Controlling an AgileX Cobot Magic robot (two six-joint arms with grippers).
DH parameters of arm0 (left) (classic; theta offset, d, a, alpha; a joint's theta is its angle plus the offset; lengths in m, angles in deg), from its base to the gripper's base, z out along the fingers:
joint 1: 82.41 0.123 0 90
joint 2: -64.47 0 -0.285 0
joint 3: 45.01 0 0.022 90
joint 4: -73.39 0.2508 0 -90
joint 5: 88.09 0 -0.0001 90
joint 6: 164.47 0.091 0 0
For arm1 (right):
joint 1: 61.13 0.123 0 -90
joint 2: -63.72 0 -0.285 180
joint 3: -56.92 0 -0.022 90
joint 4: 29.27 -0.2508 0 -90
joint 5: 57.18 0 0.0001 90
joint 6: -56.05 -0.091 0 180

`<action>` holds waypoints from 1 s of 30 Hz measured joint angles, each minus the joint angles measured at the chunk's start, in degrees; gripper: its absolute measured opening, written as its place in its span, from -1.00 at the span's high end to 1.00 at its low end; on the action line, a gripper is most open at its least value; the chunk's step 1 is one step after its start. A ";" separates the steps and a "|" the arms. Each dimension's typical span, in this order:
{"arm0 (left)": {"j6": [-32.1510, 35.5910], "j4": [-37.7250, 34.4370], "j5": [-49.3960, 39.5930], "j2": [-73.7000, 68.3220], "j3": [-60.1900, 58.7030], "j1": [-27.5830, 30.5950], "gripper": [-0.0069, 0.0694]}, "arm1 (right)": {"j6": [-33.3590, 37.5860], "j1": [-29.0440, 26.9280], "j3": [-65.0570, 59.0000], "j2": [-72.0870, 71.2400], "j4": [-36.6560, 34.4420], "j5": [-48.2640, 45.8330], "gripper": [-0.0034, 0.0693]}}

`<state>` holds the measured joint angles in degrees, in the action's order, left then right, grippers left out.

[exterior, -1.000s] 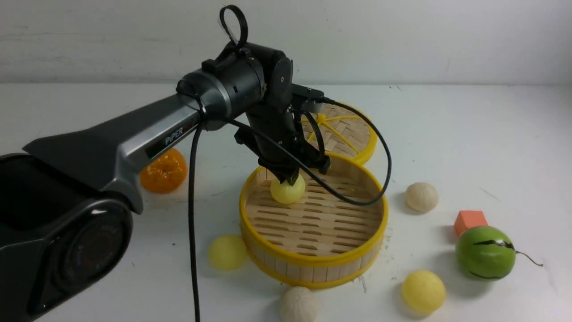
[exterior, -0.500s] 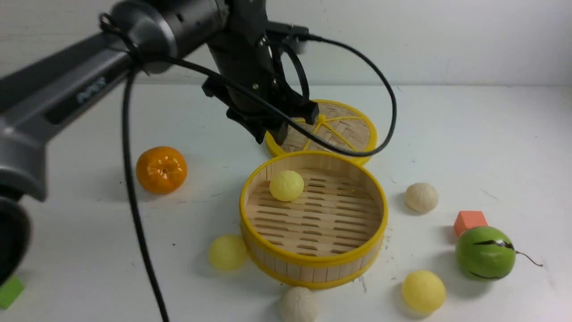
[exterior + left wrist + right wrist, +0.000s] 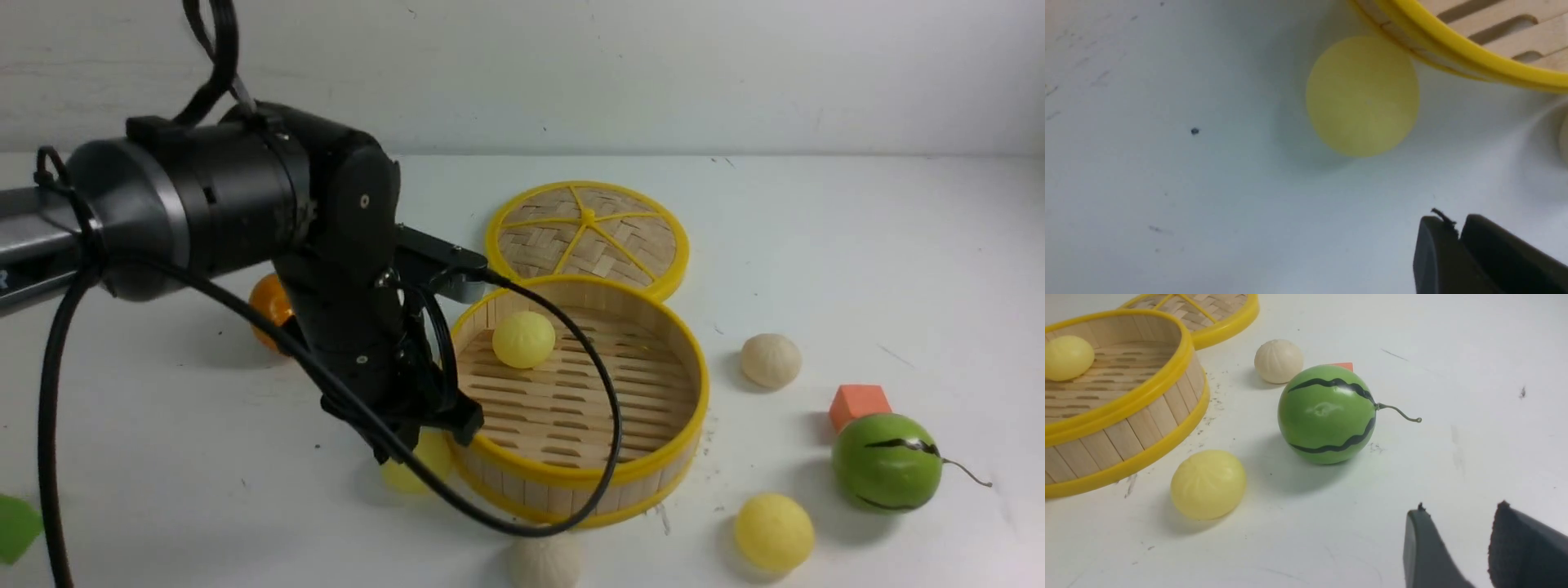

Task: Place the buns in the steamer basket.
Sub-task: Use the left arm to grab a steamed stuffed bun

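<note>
1. Buns lie in five spots. One smooth yellow bun (image 3: 523,339) sits inside the steamer basket (image 3: 571,474), on the slotted floor close to the far-left wall. The other four rest on the white table (image 3: 857,245).
2. A second yellow bun (image 3: 1363,96) lies tight beside the basket's outer wall at its near-left side. In the left wrist view the yellow rim overlaps the bun's edge.
3. The left gripper (image 3: 1459,234) points down over that bun and hides part of it from the front. Its fingertips are drawn nearly together with only a thin slit between them, and nothing is in it.
4. A black cable (image 3: 608,425) loops from the left wrist over the basket's near rim.
5. A pleated off-white bun (image 3: 545,562) lies just in front of the basket, cut off by the front view's lower edge.
6. The third yellow bun (image 3: 773,531) lies off the basket's near-right side, apart from the wall. A strip of bare table separates it from the green melon (image 3: 886,461).
7. The other pleated bun (image 3: 770,359) sits to the right of the basket with bare table all around it. An orange block (image 3: 859,404) stands just behind the melon.
8. The woven lid (image 3: 588,233) lies flat behind the basket, with their rims meeting or nearly so. An orange (image 3: 265,310) is half hidden behind the left arm.
9. The right gripper (image 3: 1459,514) appears only in its own wrist view. Its fingers are apart and empty, over bare table near the melon.
10. The widest bare stretches are at the far right and the near left.
</note>
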<state>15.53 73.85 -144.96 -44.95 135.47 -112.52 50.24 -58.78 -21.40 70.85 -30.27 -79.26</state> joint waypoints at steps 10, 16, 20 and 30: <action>3.57 -0.46 6.87 -5.54 -0.16 3.54 0.01 | 0.00 0.00 0.00 0.00 0.00 0.00 0.25; 8.53 -3.49 9.03 -5.74 -0.16 4.13 0.00 | 0.00 0.00 0.00 0.00 0.00 0.00 0.25; 9.48 -3.34 10.67 -6.31 -0.16 4.10 0.00 | 0.00 0.00 0.00 0.00 0.00 0.00 0.25; 9.78 -2.17 13.93 -9.39 -0.16 4.10 0.08 | 0.00 0.00 0.00 0.00 0.00 0.00 0.25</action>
<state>25.31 71.67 -131.04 -54.33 135.31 -108.43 50.24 -58.78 -21.40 70.85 -30.27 -79.26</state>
